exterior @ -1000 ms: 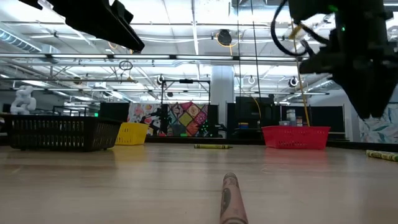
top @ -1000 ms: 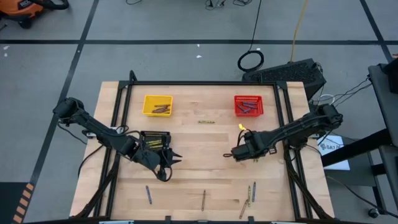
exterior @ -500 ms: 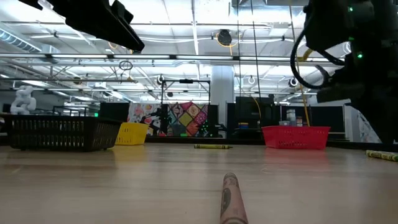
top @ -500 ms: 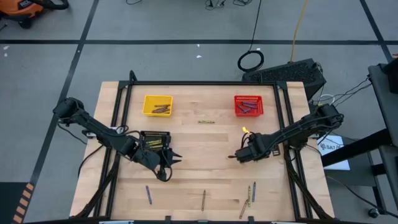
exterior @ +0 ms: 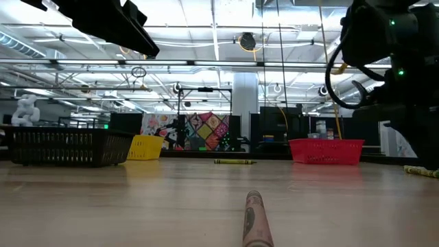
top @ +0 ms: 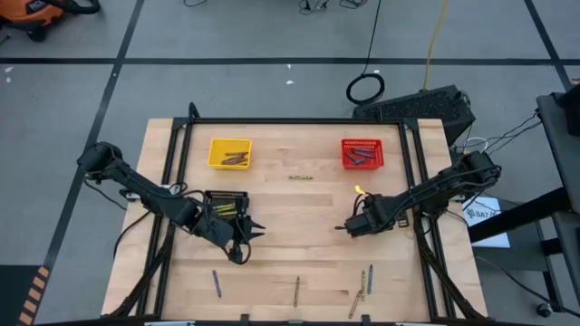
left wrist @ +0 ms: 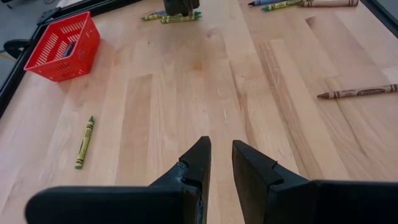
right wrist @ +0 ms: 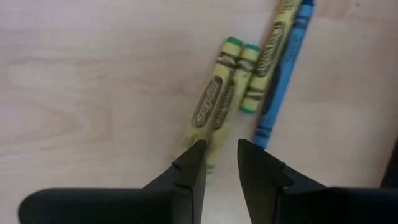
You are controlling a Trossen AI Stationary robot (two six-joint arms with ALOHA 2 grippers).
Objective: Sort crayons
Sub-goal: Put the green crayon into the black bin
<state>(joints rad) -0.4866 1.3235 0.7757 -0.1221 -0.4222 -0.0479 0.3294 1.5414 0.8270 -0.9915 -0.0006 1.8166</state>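
My right gripper (right wrist: 221,149) hovers right of the table's middle (top: 349,226), its fingers a narrow gap apart, over several yellow-green crayons (right wrist: 217,102) and a blue one (right wrist: 283,74) lying flat on the wood. One crayon's end is hidden behind a finger, and I cannot tell if they touch. My left gripper (left wrist: 221,144) waits beside the black basket (top: 225,203), narrowly open and empty. Other crayons lie loose: a yellow-green one (top: 301,177) at the far middle, and a blue one (top: 216,282), a brown one (top: 296,290) and a small group (top: 363,282) near the front edge.
A yellow basket (top: 229,152) with brown crayons stands at the far left. A red basket (top: 362,153) with blue crayons stands at the far right. A black frame rail (top: 421,226) runs along the table's right side. In the low view a brown crayon (exterior: 254,219) lies close.
My right gripper has shifted a little toward the table's right edge, staying above the table. The crayons have not moved.
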